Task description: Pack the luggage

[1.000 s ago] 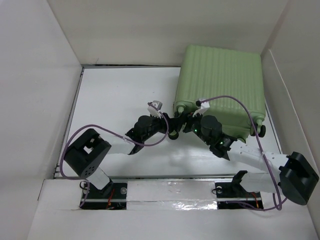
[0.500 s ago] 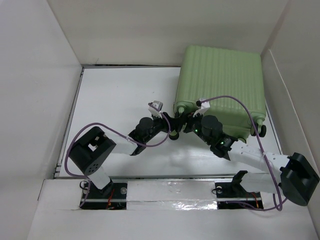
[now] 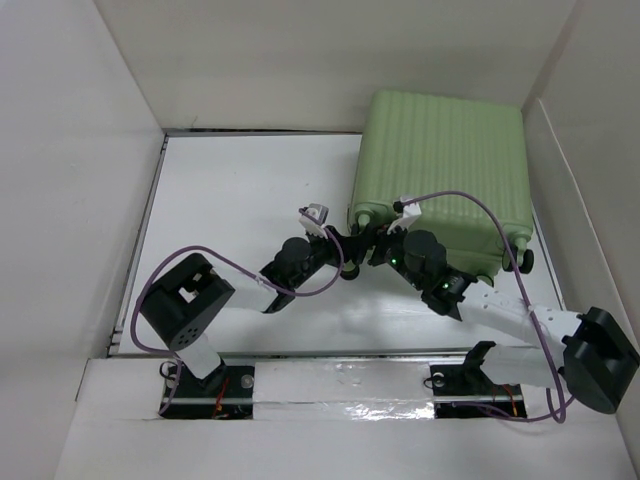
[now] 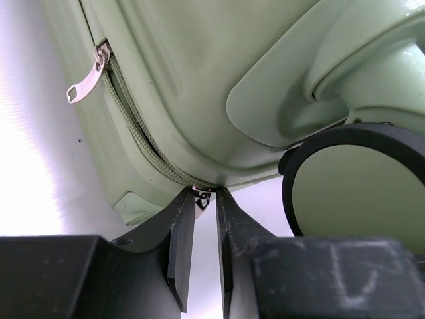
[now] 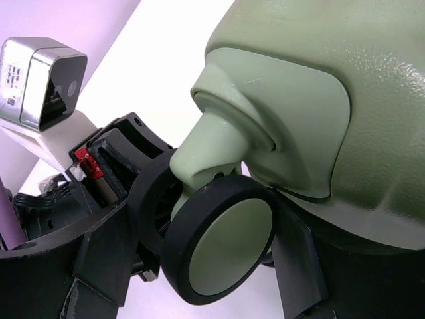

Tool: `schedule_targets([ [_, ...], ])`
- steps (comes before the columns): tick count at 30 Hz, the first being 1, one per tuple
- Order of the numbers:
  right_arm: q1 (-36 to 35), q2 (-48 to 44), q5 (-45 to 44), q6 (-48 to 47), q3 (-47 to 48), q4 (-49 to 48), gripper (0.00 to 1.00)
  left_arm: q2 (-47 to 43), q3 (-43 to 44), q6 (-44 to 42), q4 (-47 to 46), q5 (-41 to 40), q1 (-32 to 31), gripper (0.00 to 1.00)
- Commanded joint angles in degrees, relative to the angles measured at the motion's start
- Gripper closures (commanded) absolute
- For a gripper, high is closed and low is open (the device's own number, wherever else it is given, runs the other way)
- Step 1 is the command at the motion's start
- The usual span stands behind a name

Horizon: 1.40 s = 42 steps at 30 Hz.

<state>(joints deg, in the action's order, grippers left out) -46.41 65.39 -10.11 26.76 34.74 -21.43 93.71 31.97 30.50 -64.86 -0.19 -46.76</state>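
The luggage is a pale green ribbed suitcase lying flat and closed at the back right. My left gripper is at its near left corner. In the left wrist view the left gripper has its fingers nearly together on a small silver zipper pull at the zip. A second silver pull hangs free farther along. My right gripper is at the same corner. In the right wrist view the right gripper has its fingers on either side of a black-and-green caster wheel.
White walls close in the table at the left, back and right; the suitcase lies close to the right wall. Another wheel sticks out at its near right corner. The left arm's wrist camera sits close beside my right gripper.
My left arm has reached a little further right, bringing its gripper closer in under the suitcase corner. The right arm and the suitcase have hardly moved.
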Motion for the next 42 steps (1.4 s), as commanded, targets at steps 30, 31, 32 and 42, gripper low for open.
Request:
schedule_targets([
  [30,-0.61,0.80,-5.98,-16.48,26.26,36.02,1.00,1.21,4.68,-3.87,6.42,-7.46,-1.31,0.58],
  [31,-0.61,0.62,-5.71,-16.48,25.99,35.50,1.00,1.47,4.95,-3.78,6.41,-7.20,-1.31,0.60],
  [32,-0.61,0.53,-5.45,-16.39,25.82,35.32,1.00,1.65,5.38,-3.61,6.33,-7.02,-2.18,0.67],
  [42,-0.61,-0.34,-4.21,-15.78,23.88,33.12,1.00,1.83,5.13,-2.64,4.83,-13.33,-3.86,0.98],
])
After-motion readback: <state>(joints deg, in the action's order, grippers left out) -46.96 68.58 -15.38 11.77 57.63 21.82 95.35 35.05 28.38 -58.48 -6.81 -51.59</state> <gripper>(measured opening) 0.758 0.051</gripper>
